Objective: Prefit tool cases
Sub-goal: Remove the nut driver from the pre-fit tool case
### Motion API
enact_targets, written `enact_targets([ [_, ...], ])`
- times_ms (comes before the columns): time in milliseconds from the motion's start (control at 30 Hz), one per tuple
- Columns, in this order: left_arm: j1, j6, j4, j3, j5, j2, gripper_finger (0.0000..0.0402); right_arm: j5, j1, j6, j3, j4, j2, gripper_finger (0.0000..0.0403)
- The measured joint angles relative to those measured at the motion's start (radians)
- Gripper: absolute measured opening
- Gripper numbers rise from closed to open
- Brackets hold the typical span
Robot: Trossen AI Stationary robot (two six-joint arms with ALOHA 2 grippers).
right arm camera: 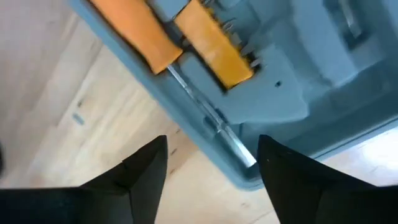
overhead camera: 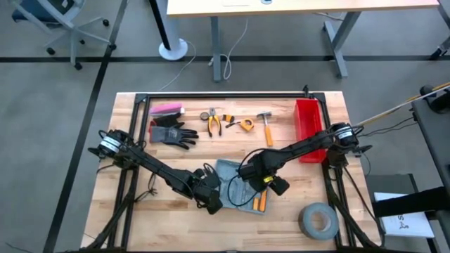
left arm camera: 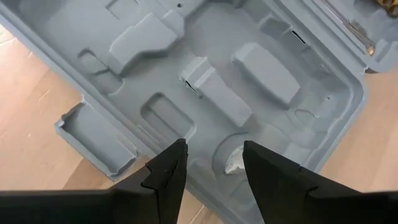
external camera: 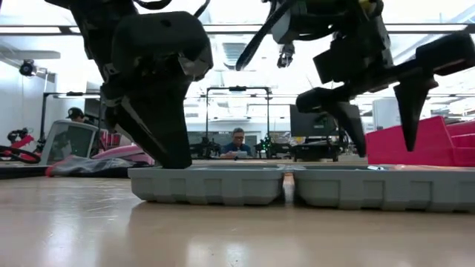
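text: none legible | labels: none | brands: none

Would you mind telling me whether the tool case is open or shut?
Open: the tool case lies spread flat, both halves side by side on the table, moulded slots facing up.

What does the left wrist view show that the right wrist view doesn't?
Only the left wrist view: the tool case's empty moulded slots, with the left pincer parted over its rim. Only the right wrist view: orange-handled tools seated in the case, with the right pincer open above its edge. Both: grey-blue case on the wooden table.
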Motion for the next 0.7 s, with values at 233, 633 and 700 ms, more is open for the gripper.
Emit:
enact_targets([
  [233,0.0,0.006,0.001,0.0,0.005,0.0,0.0165,0.0,-0.021,-0.071,-0.014,0.014,0.027,0.0251],
  [633,-0.001,0.012,0.003,0.0,0.007,0.0,0.0165,-0.018,-0.022,-0.101,-0.038,0.013,0.059,0.021],
  [700,-0.001,0.017,0.003,0.001,0.015,0.0,0.0165,-0.018,-0.022,-0.107,-0.038,0.013,0.059,0.0197],
])
